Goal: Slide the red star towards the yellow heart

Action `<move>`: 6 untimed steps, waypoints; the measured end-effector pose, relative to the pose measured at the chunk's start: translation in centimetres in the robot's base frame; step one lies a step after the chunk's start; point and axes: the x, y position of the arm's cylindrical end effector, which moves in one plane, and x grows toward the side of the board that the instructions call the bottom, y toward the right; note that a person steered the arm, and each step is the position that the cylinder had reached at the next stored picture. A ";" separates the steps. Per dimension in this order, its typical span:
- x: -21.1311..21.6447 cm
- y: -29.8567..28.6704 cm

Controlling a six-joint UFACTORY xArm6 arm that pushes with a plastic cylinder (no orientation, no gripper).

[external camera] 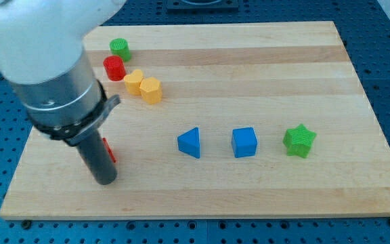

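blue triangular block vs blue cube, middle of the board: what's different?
Shape: the blue triangular block is a wedge with a point toward the view's left; the blue cube is square-faced.
Position: the triangular block lies to the view's left of the cube, apart from it and nearer the arm.
Neighbours: the cube sits beside the green star block; the triangular block does not.
Shared: same blue, similar size, roughly one row.

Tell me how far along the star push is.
Done: nothing visibly finished. In hand: the rod hides nearly all of the red star, a red sliver at the rod's right edge near the view's bottom left. Left: the slide up to the yellow heart, beside the yellow block, red cylinder and green cylinder.
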 end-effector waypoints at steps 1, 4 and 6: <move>-2.1 -0.4; -4.7 -5.7; -10.3 -5.8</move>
